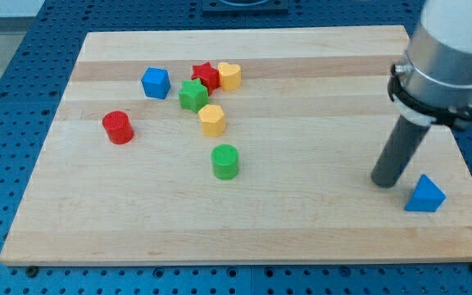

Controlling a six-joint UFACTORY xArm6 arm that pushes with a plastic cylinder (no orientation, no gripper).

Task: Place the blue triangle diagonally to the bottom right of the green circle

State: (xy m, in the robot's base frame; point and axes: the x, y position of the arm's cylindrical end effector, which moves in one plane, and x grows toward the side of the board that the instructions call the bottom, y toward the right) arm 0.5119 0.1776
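Sitting at the desk's (301, 229) lower right, my tip (383, 182) is just left of the blue triangle (425, 195), slightly above its base line, with a narrow gap between them; contact can't be confirmed. No fingers on this rig, just the straight dark rod under the grey arm housing (445, 57), so nothing is spread, pressed or pinching.

Blue triangle is near the desk's right edge, close to the bottom corner. Green circle (225, 161) stands upright near the desk's middle, well apart from the triangle, to the view's left and a bit higher.

Other blocks cluster upper left of centre: yellow hexagon (211, 120) just above the green circle, green star (192, 95) above that, red star (206, 76) touching the green star, yellow heart (229, 75) right beside the red star. Blue cube (156, 83) sits left of the stars. Red cylinder (118, 128) is alone further left.
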